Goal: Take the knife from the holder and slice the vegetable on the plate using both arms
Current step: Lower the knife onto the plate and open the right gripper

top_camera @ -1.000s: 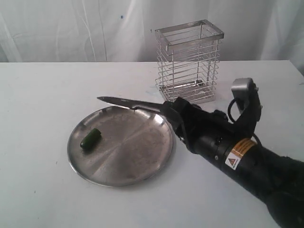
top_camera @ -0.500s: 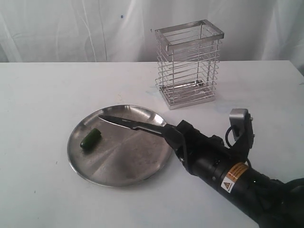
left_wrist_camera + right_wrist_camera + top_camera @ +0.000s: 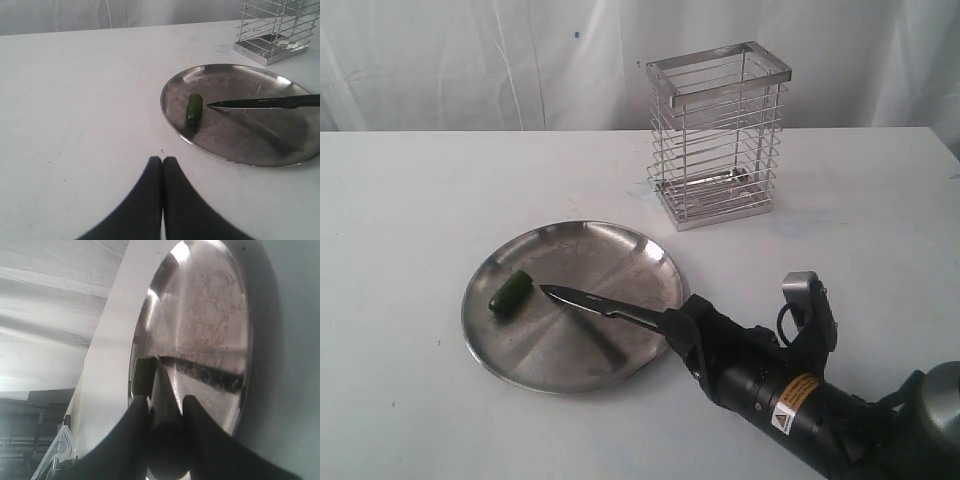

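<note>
Knife (image 3: 603,305) lower, in right hand (image 3: 673,328)

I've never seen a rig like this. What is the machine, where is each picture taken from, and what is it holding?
It is a robot with two black arms, each ending in a two-finger gripper. The wide picture comes from a camera off the arms; the other two from cameras on the wrists. On the white table stand a wire holder and a steel plate bearing a small green vegetable. The right gripper grips a black knife by its handle, blade over the plate, tip near the vegetable but apart. The left gripper is shut and empty.
</note>
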Action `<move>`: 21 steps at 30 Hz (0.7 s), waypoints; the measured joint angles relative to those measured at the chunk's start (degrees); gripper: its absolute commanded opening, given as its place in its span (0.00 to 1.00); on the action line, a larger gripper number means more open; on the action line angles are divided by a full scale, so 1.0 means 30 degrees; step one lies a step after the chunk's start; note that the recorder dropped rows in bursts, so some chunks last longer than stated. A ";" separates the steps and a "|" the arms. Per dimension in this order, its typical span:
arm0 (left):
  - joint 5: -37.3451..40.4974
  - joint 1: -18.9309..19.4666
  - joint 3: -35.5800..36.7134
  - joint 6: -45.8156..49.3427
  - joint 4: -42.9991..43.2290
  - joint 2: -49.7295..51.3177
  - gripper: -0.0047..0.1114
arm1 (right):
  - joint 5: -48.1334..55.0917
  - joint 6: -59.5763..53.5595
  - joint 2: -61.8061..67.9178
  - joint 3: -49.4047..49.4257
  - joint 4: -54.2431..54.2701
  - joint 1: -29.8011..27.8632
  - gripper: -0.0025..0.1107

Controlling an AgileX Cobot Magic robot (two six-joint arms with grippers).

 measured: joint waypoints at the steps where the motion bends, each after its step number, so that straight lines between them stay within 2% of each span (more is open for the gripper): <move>1: 0.0000 0.0000 0.0000 0.0000 0.0000 0.0000 0.04 | -0.0127 0.0036 0.0108 0.0000 -0.0116 0.0000 0.02; 9: 0.0000 0.0000 0.0000 0.0000 0.0000 0.0000 0.04 | -0.0157 0.0149 0.0207 0.0000 -0.0116 0.0000 0.03; 21: 0.0000 0.0000 0.0000 0.0000 0.0000 0.0000 0.04 | 0.1443 0.0453 0.0259 -0.0035 0.0337 0.0000 0.35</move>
